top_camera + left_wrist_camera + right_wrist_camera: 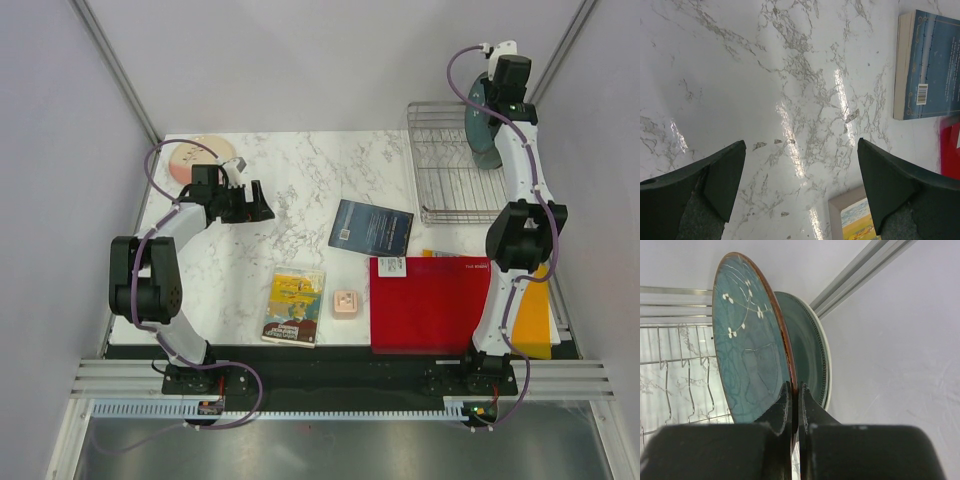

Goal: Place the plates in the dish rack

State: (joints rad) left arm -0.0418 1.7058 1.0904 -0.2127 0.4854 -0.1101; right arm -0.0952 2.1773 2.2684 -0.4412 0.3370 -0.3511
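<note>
My right gripper (pixel 795 385) is shut on the rim of the teal floral plate with a red edge (pixel 747 340) and holds it upright on edge over the silver wire dish rack (pixel 680 365). A dark teal plate (pixel 807 350) stands upright just behind it, with a pale rim behind that. In the top view the right gripper (pixel 497 100) is above the rack's (pixel 450 180) far right end. The cream-and-pink plate (pixel 200 155) lies flat at the far left of the table. My left gripper (pixel 255 205) is open and empty just right of it, over bare marble (pixel 801 142).
A blue book (pixel 371 228) lies mid-table and shows in the left wrist view (pixel 932 65). A yellow-cover book (pixel 295 305) and a small pink box (pixel 346 302) lie near the front. A red mat (pixel 430 303) lies front right over a yellow sheet (pixel 533 320). Walls close in on both sides.
</note>
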